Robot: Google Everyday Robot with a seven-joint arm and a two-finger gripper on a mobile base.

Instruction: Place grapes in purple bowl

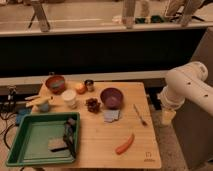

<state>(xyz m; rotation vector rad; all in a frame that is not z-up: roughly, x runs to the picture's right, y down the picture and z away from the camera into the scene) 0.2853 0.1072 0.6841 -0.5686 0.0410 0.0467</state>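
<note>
One pickup is waiting for me: the grapes (92, 104) are sitting mid-frame on the tabletop (100, 150), just left of the purple bowl (111, 97) and right of the white cup (69, 98). My gripper (168, 116) is hanging at the right edge of the frame, off the tabletop's side and well apart from the grapes. I cannot tell whether it is spread or pressed together. I am judging the best approach to be from above, centring over the cluster so I am nudging neither cup nor bowl. Then I am planning a gentle squeeze, since a lopsided pinch is likely to roll the bumpy bunch away.
</note>
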